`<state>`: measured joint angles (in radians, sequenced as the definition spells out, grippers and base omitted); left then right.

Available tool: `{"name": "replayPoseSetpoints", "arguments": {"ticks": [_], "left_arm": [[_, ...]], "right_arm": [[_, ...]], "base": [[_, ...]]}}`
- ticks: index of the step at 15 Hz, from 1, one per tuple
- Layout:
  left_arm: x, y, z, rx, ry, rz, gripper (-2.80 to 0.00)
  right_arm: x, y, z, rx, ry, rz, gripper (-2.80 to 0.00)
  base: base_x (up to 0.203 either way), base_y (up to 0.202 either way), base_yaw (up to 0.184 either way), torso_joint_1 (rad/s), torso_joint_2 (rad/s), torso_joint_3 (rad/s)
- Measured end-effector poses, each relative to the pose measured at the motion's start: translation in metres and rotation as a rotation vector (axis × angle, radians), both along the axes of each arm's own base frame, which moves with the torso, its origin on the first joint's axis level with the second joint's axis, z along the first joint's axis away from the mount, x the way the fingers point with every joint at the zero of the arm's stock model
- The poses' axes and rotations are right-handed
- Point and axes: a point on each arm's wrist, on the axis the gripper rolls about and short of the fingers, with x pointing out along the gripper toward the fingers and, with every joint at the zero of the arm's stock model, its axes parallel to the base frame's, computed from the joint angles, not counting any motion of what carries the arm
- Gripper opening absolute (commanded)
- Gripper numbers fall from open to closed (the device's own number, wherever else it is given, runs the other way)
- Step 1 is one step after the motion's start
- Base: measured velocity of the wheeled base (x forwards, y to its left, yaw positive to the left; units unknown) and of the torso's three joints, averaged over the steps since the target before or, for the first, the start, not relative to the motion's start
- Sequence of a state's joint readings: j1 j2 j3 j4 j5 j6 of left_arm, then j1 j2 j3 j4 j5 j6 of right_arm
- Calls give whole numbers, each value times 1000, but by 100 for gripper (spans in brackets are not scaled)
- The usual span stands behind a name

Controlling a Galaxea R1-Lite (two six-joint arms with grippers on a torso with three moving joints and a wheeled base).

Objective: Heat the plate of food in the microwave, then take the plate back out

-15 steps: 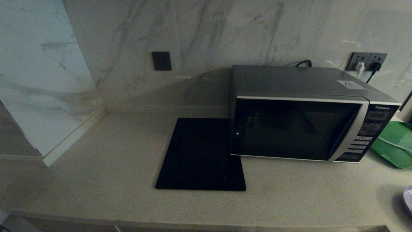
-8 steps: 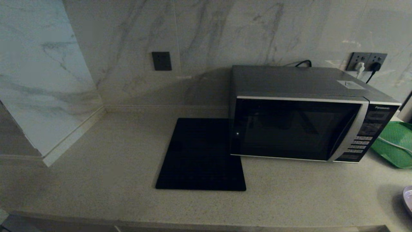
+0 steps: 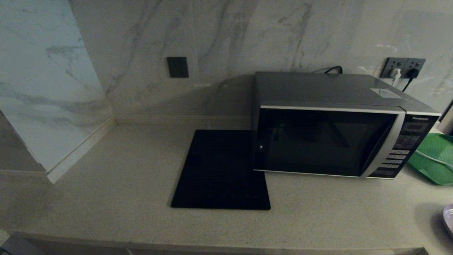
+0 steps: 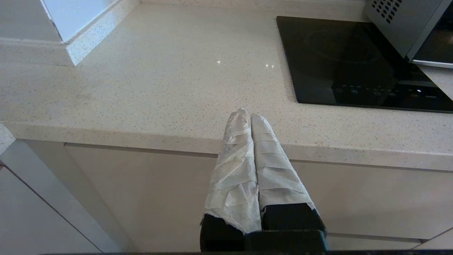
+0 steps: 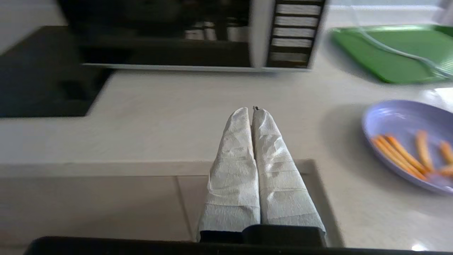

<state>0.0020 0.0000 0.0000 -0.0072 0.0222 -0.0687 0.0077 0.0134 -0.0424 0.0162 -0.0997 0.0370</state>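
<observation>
The silver-and-black microwave stands at the back right of the counter with its dark glass door closed; its door and button panel also show in the right wrist view. The pale lilac plate of food, bearing orange-brown sticks, lies on the counter near the front right; only its rim shows in the head view. My right gripper is shut and empty, hovering at the counter's front edge, left of the plate. My left gripper is shut and empty at the front edge, left of the black cooktop.
A flat black glass cooktop lies left of the microwave. A green tray with a white cable across it sits right of the microwave. Wall sockets with plugs are behind. A marble wall block juts out at the left.
The head view shows no change in the microwave, cooktop, tray or plate. Neither arm enters that view.
</observation>
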Motion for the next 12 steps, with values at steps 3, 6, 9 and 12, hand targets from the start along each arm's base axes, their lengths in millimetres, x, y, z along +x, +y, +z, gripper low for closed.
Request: {"name": "replayPoseSetpoints", "arguments": {"ticks": [3,6,9,12], "left_arm": [[0,0,0,0,0,-1,-280],[0,0,0,0,0,1,-280],[0,0,0,1,0,-1,-280],[0,0,0,1,0,1,-280]], "right_arm": [[1,2,-7,-4,6,71,-280],[2,2,-10,13,9,76,-280],[2,1,-10,47,7,61,-280],[2,1,-10,50,7,60,-280]], "base": [[0,0,0,0,0,0],[0,0,0,0,0,0],[0,0,0,0,0,0],[0,0,0,0,0,0]]}}
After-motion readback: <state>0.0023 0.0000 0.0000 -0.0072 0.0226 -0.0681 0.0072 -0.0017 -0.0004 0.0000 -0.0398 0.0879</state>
